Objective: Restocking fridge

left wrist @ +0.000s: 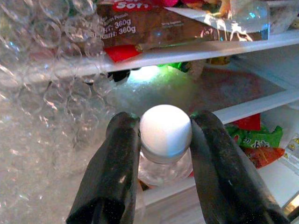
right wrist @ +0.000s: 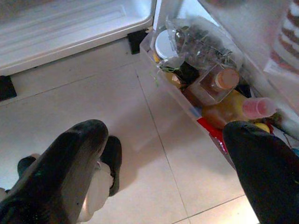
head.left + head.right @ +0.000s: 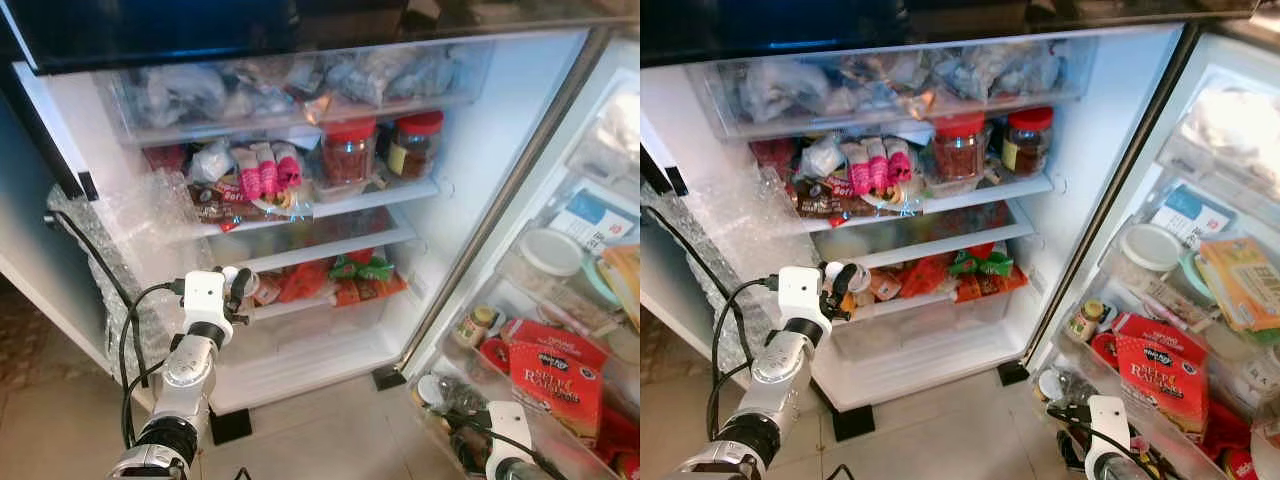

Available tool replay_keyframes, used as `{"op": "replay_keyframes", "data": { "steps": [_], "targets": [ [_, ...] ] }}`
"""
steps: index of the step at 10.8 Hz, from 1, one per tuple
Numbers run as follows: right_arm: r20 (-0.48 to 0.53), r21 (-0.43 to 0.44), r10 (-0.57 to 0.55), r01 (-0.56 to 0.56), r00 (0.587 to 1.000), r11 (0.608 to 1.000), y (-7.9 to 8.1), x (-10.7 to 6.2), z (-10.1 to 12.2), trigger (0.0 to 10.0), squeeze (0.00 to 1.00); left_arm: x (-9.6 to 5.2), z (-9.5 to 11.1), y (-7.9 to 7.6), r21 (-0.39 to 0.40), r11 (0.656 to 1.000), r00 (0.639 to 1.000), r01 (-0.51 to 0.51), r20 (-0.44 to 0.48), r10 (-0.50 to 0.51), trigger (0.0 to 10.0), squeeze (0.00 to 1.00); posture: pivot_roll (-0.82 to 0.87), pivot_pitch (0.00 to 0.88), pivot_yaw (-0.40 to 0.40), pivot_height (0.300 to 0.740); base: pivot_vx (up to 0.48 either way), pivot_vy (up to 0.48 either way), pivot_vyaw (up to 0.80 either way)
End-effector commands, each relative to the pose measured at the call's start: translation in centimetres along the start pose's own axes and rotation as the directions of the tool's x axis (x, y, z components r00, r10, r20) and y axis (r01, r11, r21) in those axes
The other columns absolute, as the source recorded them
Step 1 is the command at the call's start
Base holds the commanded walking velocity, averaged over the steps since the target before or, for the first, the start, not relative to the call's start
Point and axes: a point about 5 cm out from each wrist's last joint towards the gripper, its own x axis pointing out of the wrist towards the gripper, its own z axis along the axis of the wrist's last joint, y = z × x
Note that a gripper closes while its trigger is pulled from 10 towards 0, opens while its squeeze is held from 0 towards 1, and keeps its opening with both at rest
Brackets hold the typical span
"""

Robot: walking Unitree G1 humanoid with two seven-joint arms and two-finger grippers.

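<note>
The fridge stands open before me. My left gripper [image 3: 234, 289] is shut on a small clear bottle with a white cap [image 1: 165, 129], black fingers [image 1: 119, 158] on either side of its neck. It holds the bottle at the left end of the lower shelf [image 3: 320, 300], which carries red and green packets [image 3: 350, 275]. An empty glass shelf [image 3: 330, 243] lies just above. My right gripper [image 2: 166, 135] hangs low and open over the tiled floor, beside the bottom door bin [image 2: 196, 60] of jars and bottles.
Bubble wrap [image 3: 130, 230] bulges at the fridge's left wall beside the bottle. Two red-lidded jars [image 3: 348, 150] and pink packets [image 3: 265, 170] fill the upper shelf. A red box [image 3: 555, 375] and tubs crowd the open door shelves on the right. A power cable [image 3: 95, 260] trails at the left.
</note>
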Motion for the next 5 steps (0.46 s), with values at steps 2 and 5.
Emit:
{"op": "replay_keyframes", "data": {
  "steps": [2, 5],
  "targets": [
    [-0.002, -0.014, 0.002, -0.002, 1.000, 1.000, -0.39, -0.12, -0.09, 10.0, 0.00, 0.20, 0.22, -0.14, 0.003, 1.000, 1.000, 0.005, 0.015, -0.005, 10.0, 0.00, -0.13, 0.068, -0.039, 0.652, 0.000, 0.000, 0.00],
    [0.063, 0.035, -0.013, 0.011, 0.998, 0.999, -0.12, -0.19, -0.26, 10.0, 0.00, 0.22, 0.46, 0.26, -0.005, 1.000, 1.000, -0.001, 0.021, 0.001, 10.0, 0.00, -0.15, 0.094, -0.011, 0.647, 0.000, 0.000, 0.00]
  ]
}}
